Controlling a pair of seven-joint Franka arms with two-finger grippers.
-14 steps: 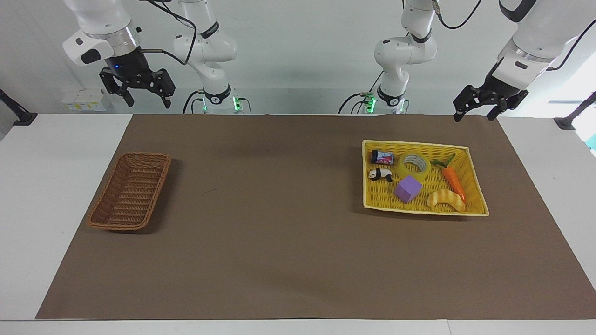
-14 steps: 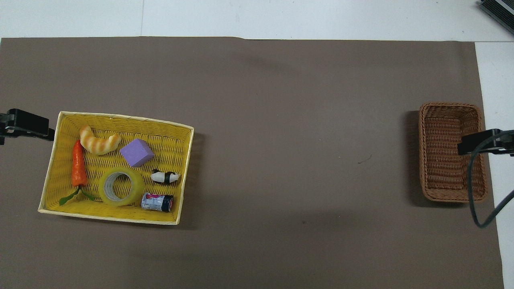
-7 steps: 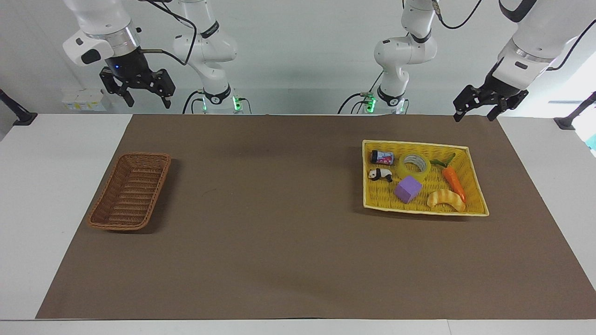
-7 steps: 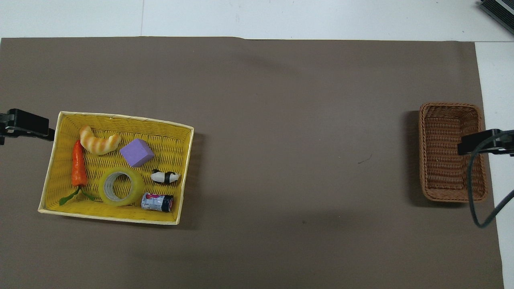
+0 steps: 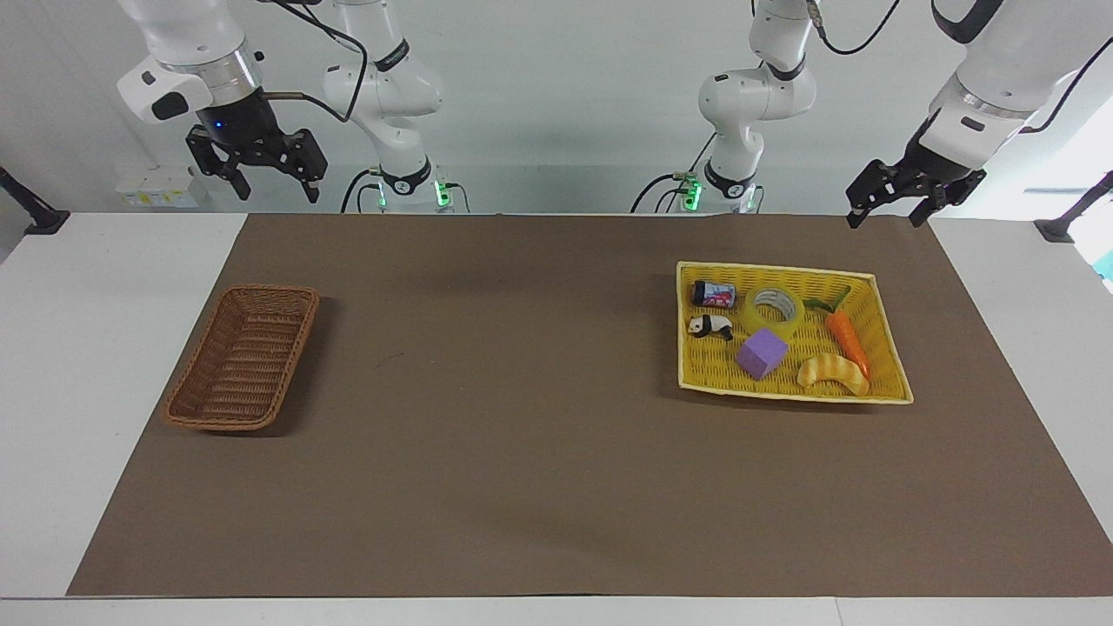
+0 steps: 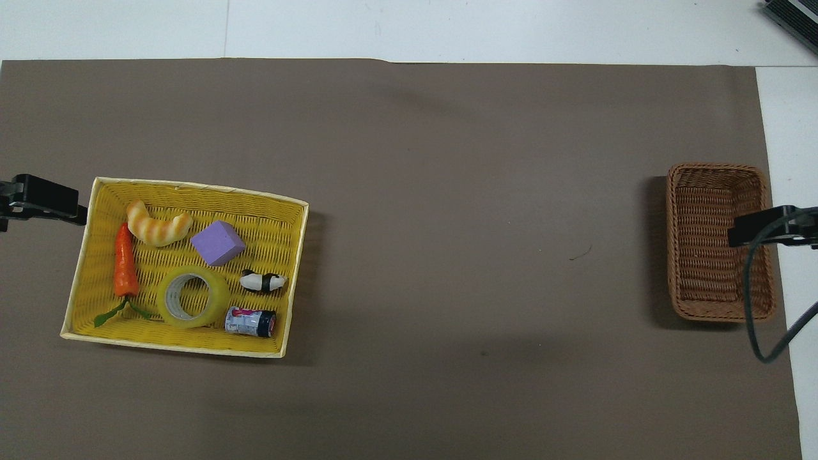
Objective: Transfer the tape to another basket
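The tape, a yellow translucent roll, lies flat in the yellow tray basket, beside a purple cube; it also shows in the overhead view. The brown wicker basket stands empty at the right arm's end of the table, as the overhead view also shows. My left gripper hangs open and empty, high over the mat. My right gripper hangs open and empty, high over the mat. Both arms wait.
The yellow tray also holds a toy carrot, a croissant, a small panda figure and a small can. A brown mat covers the table.
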